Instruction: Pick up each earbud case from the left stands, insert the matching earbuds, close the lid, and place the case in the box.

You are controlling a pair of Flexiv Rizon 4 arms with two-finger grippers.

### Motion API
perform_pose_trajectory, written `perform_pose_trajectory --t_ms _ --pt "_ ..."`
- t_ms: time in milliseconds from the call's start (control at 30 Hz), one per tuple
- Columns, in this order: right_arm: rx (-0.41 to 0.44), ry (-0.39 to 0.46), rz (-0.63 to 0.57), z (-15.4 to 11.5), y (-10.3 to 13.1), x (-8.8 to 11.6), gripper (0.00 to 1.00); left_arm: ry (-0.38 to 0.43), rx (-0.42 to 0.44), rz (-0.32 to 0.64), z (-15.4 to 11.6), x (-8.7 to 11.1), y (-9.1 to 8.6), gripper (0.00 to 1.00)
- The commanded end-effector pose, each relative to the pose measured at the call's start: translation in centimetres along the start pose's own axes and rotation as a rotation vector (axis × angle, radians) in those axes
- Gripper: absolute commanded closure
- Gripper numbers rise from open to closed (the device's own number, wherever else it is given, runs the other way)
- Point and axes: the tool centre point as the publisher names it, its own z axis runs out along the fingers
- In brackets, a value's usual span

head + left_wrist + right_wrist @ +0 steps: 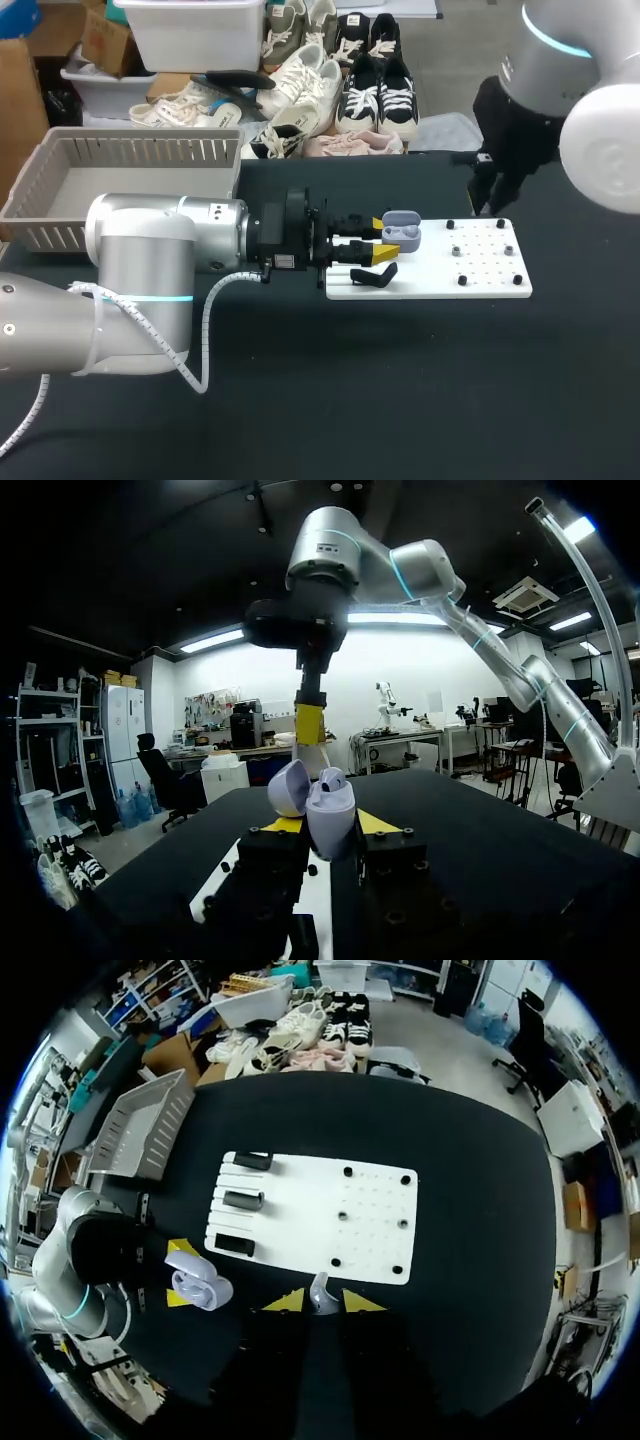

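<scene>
While the grey box [60, 190] at far left waits for finished cases, the left gripper [384, 240] clamps the earbud case [402, 232] from both sides over the left edge of the white board [480, 285], lid open (probably to receive earbuds); the right gripper [318, 1305], high above the board, pinches one pale earbud [319, 1288].

A table [420, 400] with a black, matte top spans the head view from side to side. Even light falls across it.
</scene>
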Motion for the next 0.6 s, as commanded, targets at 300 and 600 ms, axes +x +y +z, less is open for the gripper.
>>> perform_pose_trajectory --t_ms 300,600 --pt "0.036 0.049 -0.193 -5.2 4.7 0.6 1.00 -0.001 -0.005 0.001 0.0 0.0 -0.1 1.00" --pt "0.017 0.095 -0.309 -5.4 9.6 0.9 1.00 -0.001 -0.005 0.001 0.0 0.0 -0.1 1.00"
